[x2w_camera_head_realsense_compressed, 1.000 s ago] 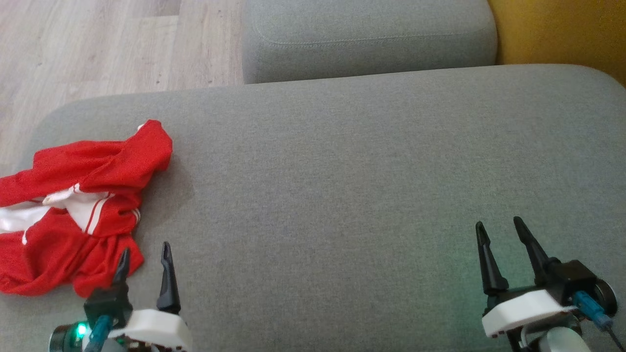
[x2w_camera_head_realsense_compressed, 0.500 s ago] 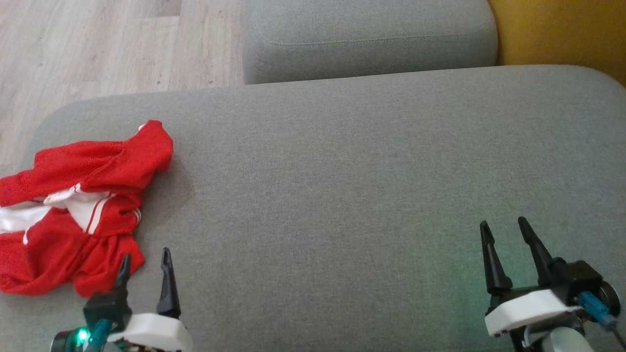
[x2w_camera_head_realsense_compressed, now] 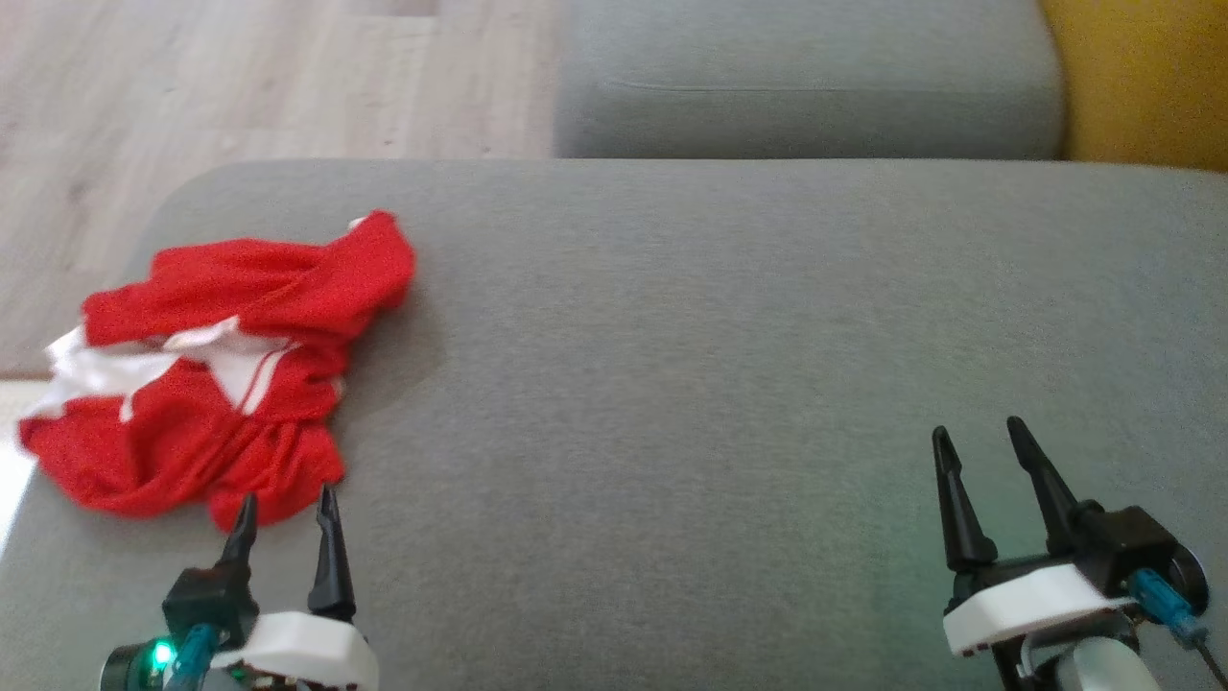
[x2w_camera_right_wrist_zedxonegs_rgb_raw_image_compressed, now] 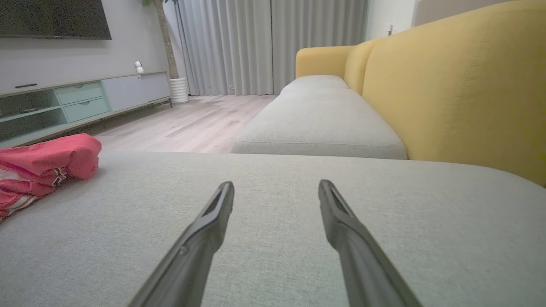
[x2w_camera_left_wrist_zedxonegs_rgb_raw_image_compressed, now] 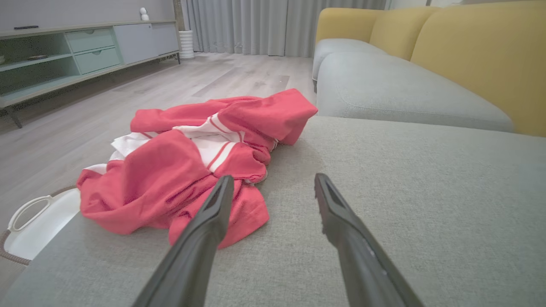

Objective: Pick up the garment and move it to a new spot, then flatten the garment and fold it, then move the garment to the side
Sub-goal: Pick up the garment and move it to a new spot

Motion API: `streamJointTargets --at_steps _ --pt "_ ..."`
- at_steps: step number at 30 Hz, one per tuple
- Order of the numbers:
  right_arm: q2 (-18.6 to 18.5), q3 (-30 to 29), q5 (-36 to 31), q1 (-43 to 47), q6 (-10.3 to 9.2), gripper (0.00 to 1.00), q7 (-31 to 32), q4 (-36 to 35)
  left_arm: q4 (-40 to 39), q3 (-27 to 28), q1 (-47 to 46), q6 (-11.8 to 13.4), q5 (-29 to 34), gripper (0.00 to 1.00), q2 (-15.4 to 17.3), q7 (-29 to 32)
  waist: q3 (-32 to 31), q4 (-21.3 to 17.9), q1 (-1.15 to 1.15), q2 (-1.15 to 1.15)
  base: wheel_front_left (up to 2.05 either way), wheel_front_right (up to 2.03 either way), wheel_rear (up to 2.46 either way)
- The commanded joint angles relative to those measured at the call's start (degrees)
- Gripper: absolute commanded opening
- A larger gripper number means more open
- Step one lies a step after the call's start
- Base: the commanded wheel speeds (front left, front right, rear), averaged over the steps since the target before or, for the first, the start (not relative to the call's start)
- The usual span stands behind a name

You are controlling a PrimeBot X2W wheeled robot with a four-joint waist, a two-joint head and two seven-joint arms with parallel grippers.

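Firstly, garment (x2w_camera_head_realsense_compressed: 221, 374): red with white panels and stripes, crumpled in 1 heap on the grey seat cushion (x2w_camera_head_realsense_compressed: 720, 336), close to its outer edge.
Garment position: directly ahead of the left gripper (x2w_camera_head_realsense_compressed: 288, 495) fingertips; nearest red fold just beyond the outer fingertip in the head view and partly hidden behind that finger in the left wrist view; contact not determinable.
Left fingers: spread wide, pinching nothing, bare cushion fabric in the gap.
Right gripper (x2w_camera_head_realsense_compressed: 978, 428): low over the same cushion, well apart from the garment.
Right fingers: spread wide, nothing between them.
Ahead of the right fingertips: 2nd grey cushion (x2w_camera_right_wrist_zedxonegs_rgb_raw_image_compressed: 320, 123), butted against the 1st.
Right of the right fingers, right wrist view: yellow backrest (x2w_camera_right_wrist_zedxonegs_rgb_raw_image_compressed: 452, 85).
Beyond the garment from the left fingers: pale wood floor (x2w_camera_left_wrist_zedxonegs_rgb_raw_image_compressed: 128, 98) and a low cabinet (x2w_camera_left_wrist_zedxonegs_rgb_raw_image_compressed: 85, 47) along the wall.
Left of the left fingers, below the cushion edge: white basket (x2w_camera_left_wrist_zedxonegs_rgb_raw_image_compressed: 38, 221) with a handle, on the floor.
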Motion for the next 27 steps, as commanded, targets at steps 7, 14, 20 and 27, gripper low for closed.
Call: streamJointTargets --at_steps 7,14,20,27 --pt "-0.33 2.38 0.39 -1.98 -0.04 1.0 -0.69 -1.99 -3.38 2.04 -2.12 0.07 0.12 1.0 -0.03 -0.72 -0.33 8.89 0.0 0.0 0.0 0.0 0.0" --pt "0.07 3.41 0.55 -2.73 -0.04 1.0 -0.69 -1.9 -4.17 2.39 -1.2 -0.02 0.18 1.0 -0.11 -0.72 -0.47 12.82 0.0 0.0 0.0 0.0 0.0" --pt "0.23 4.04 0.53 -2.93 -0.04 1.0 -0.69 -2.03 -4.6 2.73 -1.12 0.11 0.12 1.0 -0.18 -0.72 -0.34 13.36 0.0 0.0 0.0 0.0 0.0" --pt "-0.75 4.9 0.45 -4.15 -0.04 1.0 -0.69 -4.37 -4.53 2.75 -4.4 -1.05 -2.13 1.0 -0.28 -0.72 3.85 12.44 0.0 0.0 0.0 0.0 0.0"
